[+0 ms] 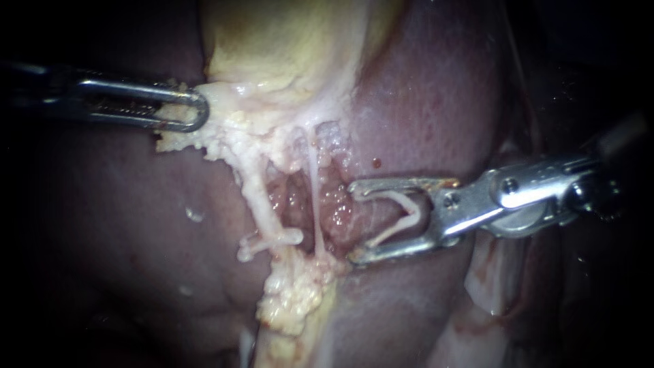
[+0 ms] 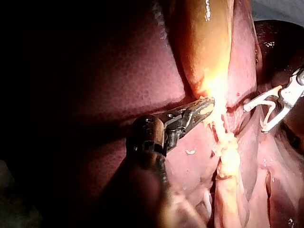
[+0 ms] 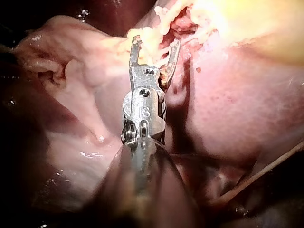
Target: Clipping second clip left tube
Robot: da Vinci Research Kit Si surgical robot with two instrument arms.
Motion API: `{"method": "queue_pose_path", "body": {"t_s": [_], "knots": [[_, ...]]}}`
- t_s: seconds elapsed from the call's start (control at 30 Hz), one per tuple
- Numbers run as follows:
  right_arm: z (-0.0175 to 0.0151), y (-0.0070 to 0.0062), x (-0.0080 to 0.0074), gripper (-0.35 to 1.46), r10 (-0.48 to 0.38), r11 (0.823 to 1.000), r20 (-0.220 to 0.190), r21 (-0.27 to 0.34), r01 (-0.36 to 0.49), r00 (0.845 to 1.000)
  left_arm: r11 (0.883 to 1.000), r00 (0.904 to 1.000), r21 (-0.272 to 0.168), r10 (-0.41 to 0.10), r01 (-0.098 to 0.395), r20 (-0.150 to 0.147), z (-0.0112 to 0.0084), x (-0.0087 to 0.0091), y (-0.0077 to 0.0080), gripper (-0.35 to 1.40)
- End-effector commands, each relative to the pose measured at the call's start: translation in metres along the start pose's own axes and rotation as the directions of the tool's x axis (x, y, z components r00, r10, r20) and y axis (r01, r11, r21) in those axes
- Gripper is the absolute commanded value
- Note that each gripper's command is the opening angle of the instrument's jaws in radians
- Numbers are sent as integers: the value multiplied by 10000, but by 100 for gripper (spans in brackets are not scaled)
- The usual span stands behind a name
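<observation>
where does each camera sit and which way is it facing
endoscope: close in, facing gallbladder and liver; left instrument grips tissue, right instrument holds a clip.
left wrist: on the left arm, looking along its shaft to the gallbladder; right instrument beyond.
right wrist: on the right arm, looking along its shaft at the tissue.
shared: endoscope and left wrist show both instruments.

A surgical bench: spotlit liver (image 1: 436, 102) and gallbladder (image 1: 286, 41), with the left instrument (image 1: 194, 112) and right instrument (image 1: 354, 221) at them.
</observation>
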Motion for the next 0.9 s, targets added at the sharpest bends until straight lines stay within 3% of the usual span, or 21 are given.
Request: {"method": "queue_pose_path", "body": {"t_s": [0.03, 0.37, 0.73, 0.9], "knots": [[6, 1, -1, 50, 123, 9999, 7, 34, -123, 9999, 10000, 10000, 15, 8, -8, 3, 0, 0, 1, -35], [64, 15, -7, 50, 545, 9983, 14, 196, -546, 9985, 10000, 10000, 58, -16, 16, -28, 3, -1, 8, -35], [107, 19, -12, 50, 766, 9941, -72, 774, -758, 9970, 10000, 10000, 62, 40, -40, -31, 3, -1, 8, -35], [119, 20, -13, 49, 1035, 9871, -499, 1276, -964, 9934, 10000, 10000, 62, 41, -40, -31, 3, -1, 8, -35]]}}
